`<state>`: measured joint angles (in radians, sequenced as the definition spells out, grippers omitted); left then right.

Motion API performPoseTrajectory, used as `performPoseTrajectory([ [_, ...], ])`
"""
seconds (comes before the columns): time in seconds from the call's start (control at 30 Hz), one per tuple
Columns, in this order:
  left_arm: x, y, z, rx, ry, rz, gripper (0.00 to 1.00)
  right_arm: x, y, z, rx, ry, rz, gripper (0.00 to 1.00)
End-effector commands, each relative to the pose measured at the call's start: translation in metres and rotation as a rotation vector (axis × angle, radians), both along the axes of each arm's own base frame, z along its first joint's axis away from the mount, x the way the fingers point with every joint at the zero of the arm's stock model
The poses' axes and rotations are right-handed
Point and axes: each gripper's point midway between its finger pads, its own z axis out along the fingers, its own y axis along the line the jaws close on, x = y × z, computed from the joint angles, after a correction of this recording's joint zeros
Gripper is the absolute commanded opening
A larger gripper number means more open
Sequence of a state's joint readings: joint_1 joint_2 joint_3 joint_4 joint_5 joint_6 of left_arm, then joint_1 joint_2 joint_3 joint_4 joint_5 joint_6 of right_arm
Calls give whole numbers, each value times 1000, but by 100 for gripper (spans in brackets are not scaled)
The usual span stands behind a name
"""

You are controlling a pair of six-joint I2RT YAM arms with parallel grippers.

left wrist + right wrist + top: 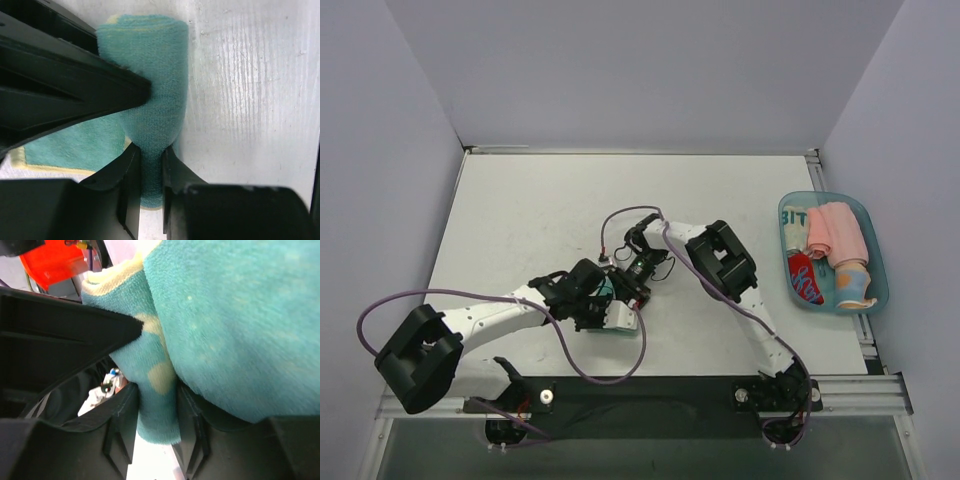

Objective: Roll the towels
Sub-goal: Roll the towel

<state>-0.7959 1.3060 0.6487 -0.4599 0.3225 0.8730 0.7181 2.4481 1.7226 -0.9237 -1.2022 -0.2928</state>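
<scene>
The white table (pixel 520 220) is the biggest thing here, and both arms reach in over its middle, their wrists meeting. Well off beyond the right arm's elbow sits the light blue tray (pixel 820 196). It holds a pink roll (pixel 835 232), the red patterned towel (pixel 805 277) and other cloths that I can't tell apart.

Between the two wrists is the pale yellow and teal towel (pixel 155 100). From the left wrist it shows as a loose teal fold pinched up from the table. Its long axis runs straight out from between the fingers, and the far end points away from the wrist. A flat, unrolled part lies off to one side of the fingers.

The left gripper (pixel 151 155) is clamped on the near end of that fold. The right gripper (pixel 157 400) is pinched onto a hanging fold of the same towel, with the rest bulging beside its fingers.
</scene>
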Motion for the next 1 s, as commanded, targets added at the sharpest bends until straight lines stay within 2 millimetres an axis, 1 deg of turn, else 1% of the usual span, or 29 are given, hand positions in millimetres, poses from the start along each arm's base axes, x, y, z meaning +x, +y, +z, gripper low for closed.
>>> performPoseTrajectory([
  [0.0,-40,35,-27,143,191,47,5,40,-28,-17,-123,-154,-40,36],
  [0.07,-47,39,-28,154,224,66,1,52,-32,-14,-139,-174,-74,42],
  [0.13,-51,40,-30,170,254,66,0,59,-35,-8,-146,-196,-96,43],
  [0.17,-50,40,-30,175,262,75,0,65,-34,-1,-134,-217,-109,46],
  [0.2,-48,36,-27,163,269,73,0,68,-34,4,-128,-226,-118,47],
  [0.23,-47,36,-29,168,294,84,0,70,-33,11,-117,-232,-127,47],
  [0.27,-48,36,-29,171,317,84,0,76,-36,17,-105,-246,-146,47],
  [0.3,-46,34,-27,166,334,86,0,81,-37,34,-78,-279,-162,47],
  [0.33,-44,29,-26,153,380,90,0,85,-38,42,-64,-302,-173,47],
  [0.37,-46,30,-25,166,413,79,0,91,-46,48,-59,-323,-199,47],
  [0.4,-46,30,-24,167,445,78,0,95,-50,67,-33,-378,-217,46],
  [0.43,-39,25,-23,160,484,87,0,98,-56,75,-26,-412,-232,46],
  [0.47,-42,28,-22,174,527,85,0,98,-66,70,-46,-448,-239,45],
  [0.5,-40,27,-22,177,555,88,0,104,-75,89,-23,-518,-269,45],
  [0.53,-39,28,-26,198,600,95,1,103,-82,92,-28,-548,-276,45],
  [0.57,-31,23,-18,166,636,105,1,106,-87,98,-20,-588,-290,44],
  [0.6,-25,21,-16,151,660,110,1,103,-101,106,-24,-619,-324,44],
  [0.63,-24,21,-19,149,721,126,1,103,-106,110,-22,-644,-340,44],
  [0.67,-12,19,-12,110,749,141,1,106,-110,115,-15,-689,-354,43],
  [0.7,-10,22,-19,121,799,152,1,101,-120,119,-37,-754,-355,43],
  [0.73,-10,25,-19,127,831,149,1,100,-123,123,-34,-792,-358,43],
  [0.77,5,20,-17,109,824,150,1,101,-124,125,-26,-839,-366,43],
  [0.8,8,23,-25,114,876,170,1,99,-126,138,-5,-893,-376,43],
  [0.83,14,21,-24,104,897,170,1,93,-127,135,-15,-907,-364,40],
  [0.87,11,23,-20,109,950,164,1,91,-125,144,5,-951,-362,38],
  [0.9,21,18,-22,93,974,166,1,87,-122,145,14,-973,-343,36],
  [0.93,21,19,-20,92,1000,164,1,79,-116,141,9,-1011,-291,34],
  [0.97,24,19,-22,92,1007,165,1,73,-111,142,16,-1041,-255,34],
])
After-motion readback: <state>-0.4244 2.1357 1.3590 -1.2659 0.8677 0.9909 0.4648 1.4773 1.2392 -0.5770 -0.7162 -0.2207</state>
